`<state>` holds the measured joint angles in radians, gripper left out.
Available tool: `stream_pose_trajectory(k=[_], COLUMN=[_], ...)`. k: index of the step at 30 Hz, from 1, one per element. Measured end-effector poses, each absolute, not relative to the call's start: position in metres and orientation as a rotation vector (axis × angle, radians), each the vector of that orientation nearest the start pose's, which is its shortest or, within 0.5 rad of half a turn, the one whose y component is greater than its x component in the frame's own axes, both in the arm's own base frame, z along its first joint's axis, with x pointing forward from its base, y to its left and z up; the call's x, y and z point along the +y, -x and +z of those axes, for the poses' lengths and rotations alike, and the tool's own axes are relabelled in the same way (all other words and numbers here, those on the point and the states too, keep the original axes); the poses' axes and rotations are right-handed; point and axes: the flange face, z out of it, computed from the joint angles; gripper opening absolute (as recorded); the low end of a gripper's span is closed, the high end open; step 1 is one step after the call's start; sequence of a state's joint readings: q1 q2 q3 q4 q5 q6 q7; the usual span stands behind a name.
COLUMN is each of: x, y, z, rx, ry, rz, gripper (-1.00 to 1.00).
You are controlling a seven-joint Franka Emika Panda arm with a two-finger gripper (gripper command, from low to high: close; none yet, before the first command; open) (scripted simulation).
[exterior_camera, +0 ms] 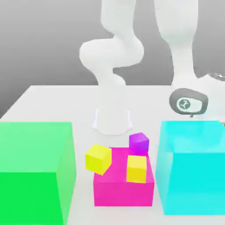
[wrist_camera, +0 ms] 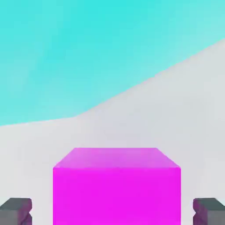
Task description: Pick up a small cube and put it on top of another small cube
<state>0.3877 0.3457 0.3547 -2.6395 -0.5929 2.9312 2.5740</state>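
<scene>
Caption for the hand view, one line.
Magenta cube between the gripper's parted fingers, cyan cube beyond.

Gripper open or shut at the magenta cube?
Open: in the hand view the gripper shows a gap on each side of the magenta cube.

Large cubes, two: one green, one cyan. Mid-sized cube, one: pink. Small cubes, four: two yellow, one violet, and one magenta, its relative size hard to judge at such close range. Robot arm, one.
</scene>
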Motion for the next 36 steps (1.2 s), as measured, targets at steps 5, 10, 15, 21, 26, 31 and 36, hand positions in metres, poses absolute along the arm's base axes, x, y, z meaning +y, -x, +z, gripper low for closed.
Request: stream_pose_trajectory(k=[5,10,15,21,26,31,36], x=[0.31,0.311,0.313,0.287,0.264,0.239,0.207], y=[-0.262,-0.263,-0.266,-0.279,-0.284,-0.286,-0.287], z=[0.136,0.182,0.217,0.253,0.281,0.307,0.332], rx=[1.86,1.86,1.753,1.585,1.416,1.232,1.042], ry=[2.529,2.528,2.617,2.718,2.785,2.831,2.866], rz=[0.002,0.0,0.047,0.137,0.211,0.268,0.28], gripper=[-1.0,-1.0,-1.0,-1.0,-1.0,-1.0,-1.0])
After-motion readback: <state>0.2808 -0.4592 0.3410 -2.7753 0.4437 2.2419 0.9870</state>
